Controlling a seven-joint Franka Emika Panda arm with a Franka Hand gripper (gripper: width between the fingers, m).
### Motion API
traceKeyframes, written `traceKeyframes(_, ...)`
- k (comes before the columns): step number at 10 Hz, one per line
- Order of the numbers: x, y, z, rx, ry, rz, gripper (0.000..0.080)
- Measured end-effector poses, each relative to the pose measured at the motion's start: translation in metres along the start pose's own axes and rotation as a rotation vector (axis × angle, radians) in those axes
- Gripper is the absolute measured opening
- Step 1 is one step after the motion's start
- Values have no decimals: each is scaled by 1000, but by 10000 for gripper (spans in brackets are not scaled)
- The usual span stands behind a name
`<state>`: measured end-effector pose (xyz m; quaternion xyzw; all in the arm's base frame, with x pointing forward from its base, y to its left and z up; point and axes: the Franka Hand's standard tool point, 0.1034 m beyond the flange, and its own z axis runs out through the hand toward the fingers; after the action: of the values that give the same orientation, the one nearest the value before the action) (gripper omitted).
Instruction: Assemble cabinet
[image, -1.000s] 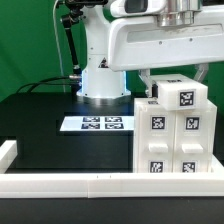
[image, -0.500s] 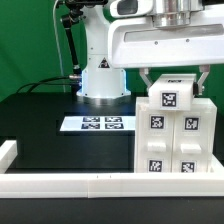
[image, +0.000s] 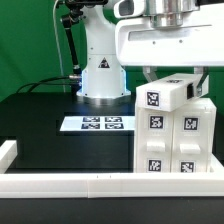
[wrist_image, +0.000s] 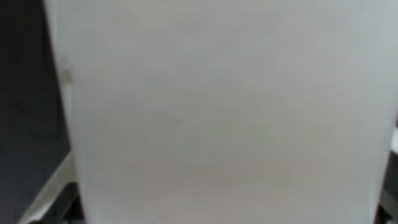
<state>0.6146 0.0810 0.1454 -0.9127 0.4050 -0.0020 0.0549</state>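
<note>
The white cabinet (image: 172, 145) stands at the exterior view's right, its front showing several tagged drawer blocks (image: 157, 123). On top of it is a white tagged block (image: 160, 98), turned at an angle to the body below. My gripper (image: 176, 82) reaches down from above with a grey finger on each side of this top block, and appears shut on it. In the wrist view the block's plain white face (wrist_image: 222, 110) fills almost the whole picture, and the fingertips are hidden.
The marker board (image: 96, 123) lies flat on the black table in front of the robot base (image: 100, 78). A long low white rail (image: 90, 183) runs along the near edge, with a short end at the exterior view's left (image: 8, 152). A green backdrop stands behind.
The top block has turned, and its tag has swung toward the exterior view's left. The cabinet body below has stayed put.
</note>
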Motion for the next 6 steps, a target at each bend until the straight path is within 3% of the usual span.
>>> traceKeyframes(6,2,8,-6,14,8,512,541)
